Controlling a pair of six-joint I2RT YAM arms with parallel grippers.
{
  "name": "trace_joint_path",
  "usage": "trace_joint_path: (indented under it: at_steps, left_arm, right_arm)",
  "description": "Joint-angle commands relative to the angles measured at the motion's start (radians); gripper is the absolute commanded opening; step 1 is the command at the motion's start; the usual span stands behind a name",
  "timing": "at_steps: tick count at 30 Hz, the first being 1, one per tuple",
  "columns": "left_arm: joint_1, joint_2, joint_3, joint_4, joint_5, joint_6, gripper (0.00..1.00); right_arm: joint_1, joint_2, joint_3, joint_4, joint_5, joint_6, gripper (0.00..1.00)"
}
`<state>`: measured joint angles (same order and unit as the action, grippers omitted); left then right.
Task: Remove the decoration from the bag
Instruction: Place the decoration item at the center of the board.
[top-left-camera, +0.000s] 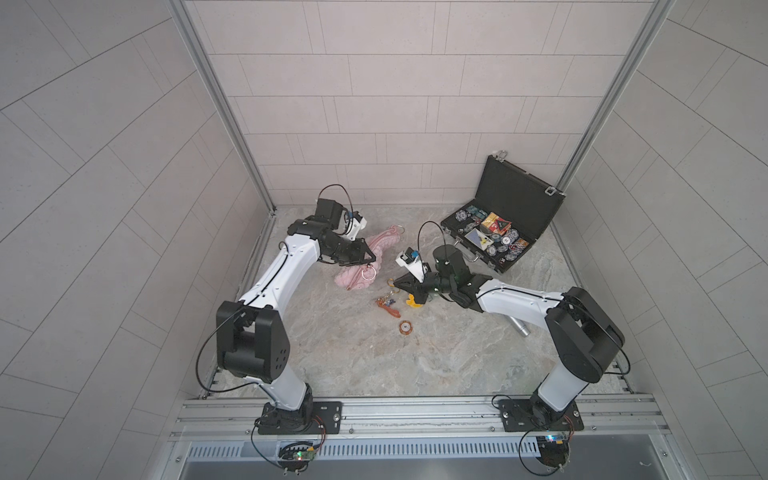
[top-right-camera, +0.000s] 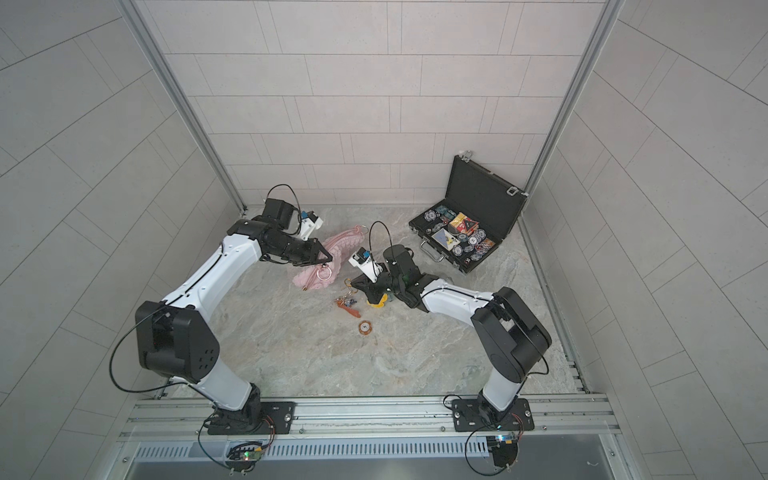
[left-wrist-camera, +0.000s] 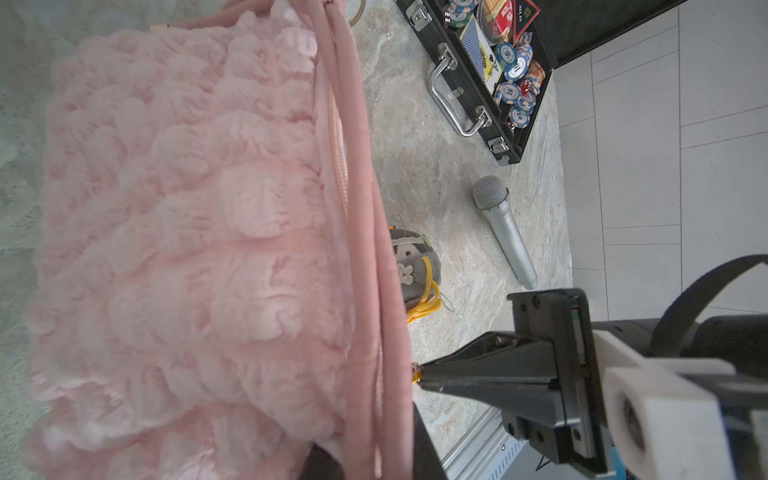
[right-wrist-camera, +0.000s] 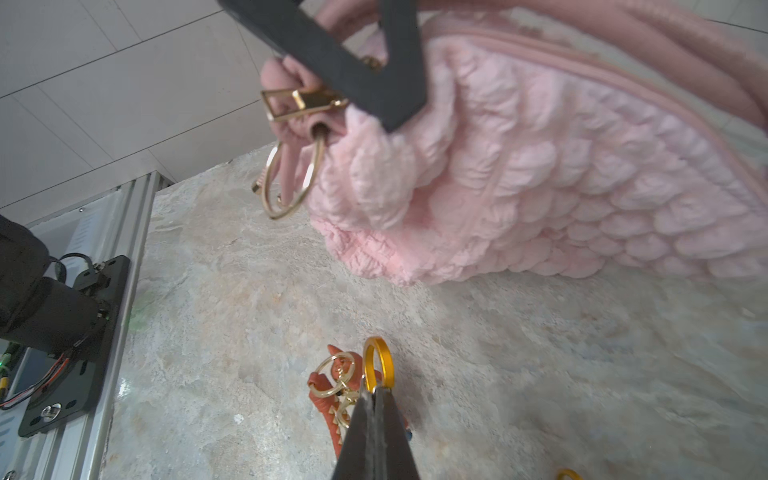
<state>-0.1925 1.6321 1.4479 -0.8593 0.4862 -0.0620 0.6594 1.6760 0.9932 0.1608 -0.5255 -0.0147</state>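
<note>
The pale-pink quilted bag (top-left-camera: 353, 279) (top-right-camera: 316, 280) (left-wrist-camera: 187, 232) (right-wrist-camera: 540, 174) lies on the marble table. My left gripper (top-left-camera: 368, 262) (top-right-camera: 326, 261) (left-wrist-camera: 372, 457) is shut on the bag's end, beside its gold buckle (right-wrist-camera: 297, 102) and large gold ring (right-wrist-camera: 291, 183). My right gripper (top-left-camera: 395, 283) (top-right-camera: 352, 282) (right-wrist-camera: 376, 388) is shut on a yellow-gold ring (right-wrist-camera: 378, 361), low over the table and apart from the bag. The decoration, a grey plush charm with a yellow cord (left-wrist-camera: 415, 266) (top-left-camera: 415, 302), lies beside the right gripper.
An orange keychain (top-left-camera: 386, 305) (right-wrist-camera: 332, 399) lies next to the right gripper's tips. An orange chip (top-left-camera: 405, 328) sits nearer the front. An open black case (top-left-camera: 503, 232) of poker chips stands at the back right. A silver microphone (left-wrist-camera: 505, 232) lies under the right arm.
</note>
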Motion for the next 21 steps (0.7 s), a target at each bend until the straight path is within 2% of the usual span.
trace_joint_path:
  at_steps: [1, 8, 12, 18, 21]
  left_arm:
    - [-0.015, 0.015, -0.026, 0.012, 0.01, 0.05, 0.04]
    - [-0.04, 0.065, -0.067, 0.004, -0.065, 0.096, 0.07]
    - [-0.054, 0.083, -0.075, -0.003, -0.089, 0.125, 0.08]
    - [-0.088, 0.095, -0.093, -0.004, -0.223, 0.201, 0.09]
    - [-0.097, 0.114, -0.103, -0.004, -0.281, 0.193, 0.1]
  right_arm:
    - [-0.024, 0.001, 0.015, -0.071, 0.043, 0.001, 0.06]
    - [-0.07, 0.011, 0.028, -0.14, 0.033, 0.0, 0.26]
    - [-0.082, -0.021, 0.035, -0.149, 0.044, -0.001, 0.29]
    - [-0.119, -0.078, 0.043, -0.151, 0.064, 0.013, 0.33]
    - [-0.143, -0.102, 0.042, -0.149, 0.073, 0.023, 0.37]
